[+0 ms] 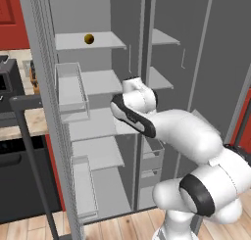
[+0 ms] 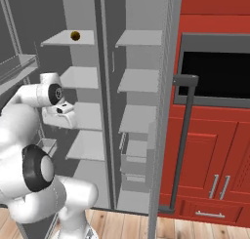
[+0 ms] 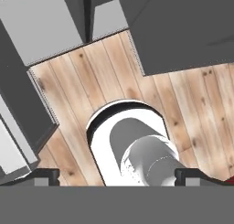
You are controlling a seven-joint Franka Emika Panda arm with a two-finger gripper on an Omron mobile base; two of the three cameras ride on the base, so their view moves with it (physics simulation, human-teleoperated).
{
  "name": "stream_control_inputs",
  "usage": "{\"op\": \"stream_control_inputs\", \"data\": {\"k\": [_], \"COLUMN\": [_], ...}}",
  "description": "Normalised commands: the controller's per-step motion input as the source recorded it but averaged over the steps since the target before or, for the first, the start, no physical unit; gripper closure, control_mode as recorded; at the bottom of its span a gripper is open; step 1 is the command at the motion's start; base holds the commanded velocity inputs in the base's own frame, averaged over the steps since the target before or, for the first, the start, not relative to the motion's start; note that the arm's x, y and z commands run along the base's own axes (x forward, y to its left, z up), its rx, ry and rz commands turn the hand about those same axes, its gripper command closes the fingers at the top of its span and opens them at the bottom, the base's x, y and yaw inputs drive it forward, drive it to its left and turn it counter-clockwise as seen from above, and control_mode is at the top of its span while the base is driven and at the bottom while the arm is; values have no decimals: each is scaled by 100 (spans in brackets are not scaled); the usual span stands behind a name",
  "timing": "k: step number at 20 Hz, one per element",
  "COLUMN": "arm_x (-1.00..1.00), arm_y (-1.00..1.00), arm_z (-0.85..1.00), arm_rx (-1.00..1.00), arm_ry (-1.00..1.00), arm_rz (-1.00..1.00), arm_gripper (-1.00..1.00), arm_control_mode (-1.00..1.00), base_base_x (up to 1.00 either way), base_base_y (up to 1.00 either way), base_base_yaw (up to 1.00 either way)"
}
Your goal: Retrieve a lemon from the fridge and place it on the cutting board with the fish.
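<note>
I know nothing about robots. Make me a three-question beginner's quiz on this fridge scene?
1. True or false: the fridge stands with its doors open.
2. Where does the lemon lie? A) top shelf B) door bin C) floor
3. Fill in: the gripper has its jaws ____ and holds nothing.

Key
1. True: both doors are swung wide, and the shelves show.
2. A: it sits on the top shelf, above the arm.
3. Open: the hand view shows the tips far apart, facing down at the wooden floor.

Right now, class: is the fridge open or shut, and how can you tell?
Open. Both doors of the fridge are swung wide, exposing its pale shelves, with the lemon sitting on the top left one.
</note>
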Motion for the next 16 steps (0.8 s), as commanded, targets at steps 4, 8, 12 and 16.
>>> {"op": "stream_control_inputs", "data": {"k": [4,8,12,16], "arm_x": [-86,-98,-93,-76], "arm_y": [-44,-24,-29,-19], "arm_z": [48,41,39,49], "arm_rx": [19,15,11,0], "arm_ry": [-25,-40,-41,-37], "arm_rz": [0,8,26,32], "arm_gripper": [-100,-100,-100,-100], "arm_control_mode": [-100,-100,-100,-100], "base_base_x": [0,0,0,0], "base_base_y": [0,0,0,0], "base_base_yaw": [0,0,0,0]}}
